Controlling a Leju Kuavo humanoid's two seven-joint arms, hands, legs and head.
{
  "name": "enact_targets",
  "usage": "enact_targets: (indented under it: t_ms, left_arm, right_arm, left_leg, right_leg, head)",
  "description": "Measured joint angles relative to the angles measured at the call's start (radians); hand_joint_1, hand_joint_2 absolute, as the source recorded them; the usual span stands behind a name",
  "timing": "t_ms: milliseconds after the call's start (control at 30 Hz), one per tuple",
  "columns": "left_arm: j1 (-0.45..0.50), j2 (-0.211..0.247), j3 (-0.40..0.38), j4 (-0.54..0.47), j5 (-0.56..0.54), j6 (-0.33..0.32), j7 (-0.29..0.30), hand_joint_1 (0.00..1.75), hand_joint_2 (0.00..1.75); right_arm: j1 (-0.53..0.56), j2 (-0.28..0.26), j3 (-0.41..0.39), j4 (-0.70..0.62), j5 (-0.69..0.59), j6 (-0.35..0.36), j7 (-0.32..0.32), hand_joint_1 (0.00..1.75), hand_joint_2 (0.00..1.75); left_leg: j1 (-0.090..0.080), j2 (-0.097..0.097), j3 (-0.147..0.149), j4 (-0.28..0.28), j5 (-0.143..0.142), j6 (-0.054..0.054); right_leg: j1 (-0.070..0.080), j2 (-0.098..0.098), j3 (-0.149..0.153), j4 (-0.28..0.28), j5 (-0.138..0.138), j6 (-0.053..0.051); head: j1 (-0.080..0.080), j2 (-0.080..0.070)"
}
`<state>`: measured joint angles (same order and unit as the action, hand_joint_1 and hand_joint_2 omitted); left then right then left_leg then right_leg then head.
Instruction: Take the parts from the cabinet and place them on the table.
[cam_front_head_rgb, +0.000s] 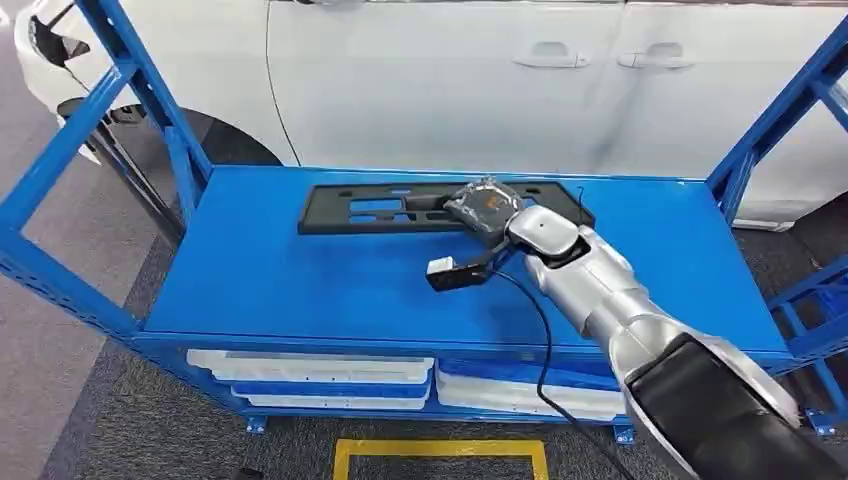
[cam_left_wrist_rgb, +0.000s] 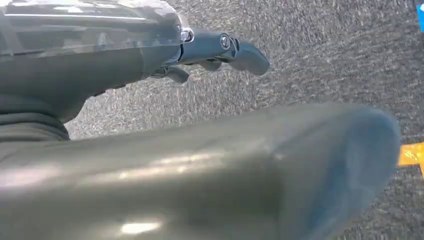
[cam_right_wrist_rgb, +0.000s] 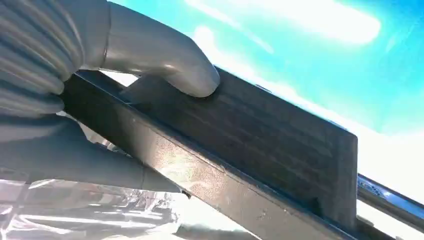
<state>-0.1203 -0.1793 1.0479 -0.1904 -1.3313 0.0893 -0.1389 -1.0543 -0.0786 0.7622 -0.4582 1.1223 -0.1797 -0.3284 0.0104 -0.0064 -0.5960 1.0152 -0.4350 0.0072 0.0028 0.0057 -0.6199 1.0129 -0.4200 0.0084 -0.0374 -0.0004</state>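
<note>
Right hand (cam_front_head_rgb: 487, 207), seen from the head view, lies on the long black part (cam_front_head_rgb: 360, 210) toward the part's right end, with a clear wrap over the hand. The silver right arm (cam_front_head_rgb: 600, 290) reaches in from the lower right, and a small black and white camera block (cam_front_head_rgb: 452, 272) hangs at the wrist, with a black cable (cam_front_head_rgb: 545, 350) trailing down from it. The part lies flat on the blue worktop (cam_front_head_rgb: 300, 280), near the far edge, its long axis running left to right across the view, with cut-outs in its left half showing the blue beneath. Blue frame posts (cam_front_head_rgb: 150, 100) rise at both ends of the worktop. Behind it stands a white car (cam_front_head_rgb: 450, 80). Under the worktop, white trays (cam_front_head_rgb: 320, 370) sit on a lower shelf, and yellow floor tape (cam_front_head_rgb: 440, 450) marks the grey carpet in front.

From the left wrist view, the left hand (cam_left_wrist_rgb: 210, 52) hangs over grey carpet (cam_left_wrist_rgb: 325, 60) with its fingers stretched out and apart, holding nothing. A blurred grey bar crosses close to the lens.

From the right wrist view, the thick grey thumb (cam_right_wrist_rgb: 165, 60) presses on one face of the black part (cam_right_wrist_rgb: 260, 150), and the rest of the hand lies against the opposite side, so the hand grips the part's edge. Crinkled clear wrap (cam_right_wrist_rgb: 75, 215) shows beside the hand, and the bright blue worktop (cam_right_wrist_rgb: 300, 65) lies beyond the part.
</note>
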Motion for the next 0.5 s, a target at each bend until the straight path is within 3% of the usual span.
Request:
enact_targets:
  t_ms: [33,67,100,167,200,233,267,300,333,367,433,467,500]
  left_arm:
    - [-0.001,0.0,0.0,0.0,0.0,0.0,-0.001,0.0,0.0]
    - [-0.001,0.0,0.0,0.0,-0.001,0.0,-0.002,0.0,0.0]
    - [-0.003,0.0,0.0,0.0,-0.001,0.0,-0.002,0.0,0.0]
    - [-0.005,0.001,0.0,0.0,-0.003,-0.003,-0.002,0.0,0.0]
    - [-0.005,0.001,0.0,0.0,-0.003,-0.003,-0.002,0.0,0.0]
    - [-0.005,0.001,0.0,0.0,-0.004,-0.003,-0.001,0.0,0.0]
    - [-0.005,0.001,0.0,0.0,-0.004,-0.003,0.001,0.0,0.0]
    - [-0.006,0.001,0.0,0.0,-0.004,-0.003,0.002,0.0,0.0]
    - [-0.006,0.001,0.0,0.0,-0.004,-0.003,0.002,0.0,0.0]
    - [-0.006,0.002,0.0,0.0,-0.003,-0.003,0.002,0.0,0.0]
    - [-0.006,0.002,0.0,0.001,0.0,-0.007,-0.003,0.0,0.0]
    - [-0.005,0.002,0.0,0.001,0.001,-0.008,-0.004,0.0,1.75]
    - [-0.004,0.002,0.0,0.001,0.002,-0.008,-0.007,0.0,1.75]
  right_arm:
    - [-0.018,0.0,-0.002,-0.023,-0.001,0.004,0.005,1.75,1.75]
    - [-0.039,0.002,-0.002,-0.042,-0.002,0.013,0.01,1.75,1.75]
    - [-0.063,0.005,-0.002,-0.065,-0.006,0.032,0.019,1.75,1.75]
    - [-0.112,0.005,-0.002,-0.108,-0.021,0.076,0.025,1.75,1.75]
    - [-0.135,0.005,-0.002,-0.128,-0.035,0.098,0.028,1.75,1.75]
    - [-0.154,0.004,-0.002,-0.146,-0.053,0.117,0.026,1.75,1.75]
    - [-0.173,0.003,-0.003,-0.167,-0.081,0.139,0.019,1.75,1.75]
    - [-0.191,0.001,-0.006,-0.187,-0.127,0.169,0.008,1.75,1.75]
    - [-0.208,-0.003,-0.015,-0.217,-0.216,0.216,-0.006,1.75,1.75]
    - [-0.219,-0.008,-0.024,-0.244,-0.285,0.247,-0.01,1.75,1.75]
    - [-0.232,-0.027,-0.049,-0.299,-0.466,0.335,-0.032,1.75,1.75]
    - [-0.232,-0.033,-0.061,-0.325,-0.546,0.381,-0.039,1.75,1.75]
    - [-0.231,-0.047,-0.074,-0.351,-0.625,0.419,-0.045,1.75,1.75]
  left_leg:
    - [-0.006,0.0,-0.001,0.002,-0.005,-0.007]
    - [-0.002,0.001,-0.008,0.021,-0.021,-0.012]
    - [-0.001,0.001,-0.031,0.074,-0.056,-0.015]
    - [0.003,0.001,-0.106,0.239,-0.134,-0.025]
    - [0.003,0.001,-0.138,0.303,-0.151,-0.028]
    - [0.004,0.001,-0.149,0.318,-0.142,-0.029]
    - [0.005,0.001,-0.137,0.285,-0.107,-0.03]
    - [0.006,0.001,-0.108,0.216,-0.059,-0.028]
    - [0.008,0.002,-0.069,0.12,-0.003,-0.027]
    - [0.008,0.004,-0.041,0.04,0.028,-0.024]
    - [0.002,0.001,-0.02,0.015,0.004,-0.01]
    - [0.003,-0.001,-0.024,0.018,0.004,-0.008]
    - [0.002,-0.003,-0.025,0.02,0.002,-0.003]
  right_leg:
    - [-0.012,-0.002,0.008,-0.013,0.006,-0.008]
    - [-0.013,-0.003,0.01,-0.018,0.008,-0.011]
    - [-0.014,-0.004,0.01,-0.017,0.007,-0.018]
    - [-0.012,-0.004,0.01,-0.016,0.004,-0.021]
    - [-0.012,-0.004,0.01,-0.015,0.003,-0.022]
    - [-0.012,-0.003,0.011,-0.014,0.001,-0.023]
    - [-0.012,-0.003,0.013,-0.012,-0.001,-0.022]
    - [-0.013,-0.001,0.014,-0.01,-0.004,-0.02]
    - [-0.013,0.0,0.014,-0.005,-0.008,-0.017]
    - [-0.014,0.0,0.014,0.0,-0.013,-0.011]
    - [-0.006,0.001,0.005,0.006,-0.016,-0.002]
    - [-0.005,0.001,0.005,0.006,-0.015,0.002]
    - [-0.005,-0.002,0.006,0.004,-0.016,0.006]
  head:
    - [0.0,0.0]
    - [0.0,0.0]
    - [0.0,0.0]
    - [0.0,0.0]
    - [0.0,0.0]
    - [0.0,0.0]
    - [0.0,0.0]
    - [0.0,0.0]
    - [0.0,0.0]
    - [0.0,0.0]
    - [0.0,0.0]
    - [0.001,0.0]
    - [0.0,0.0]
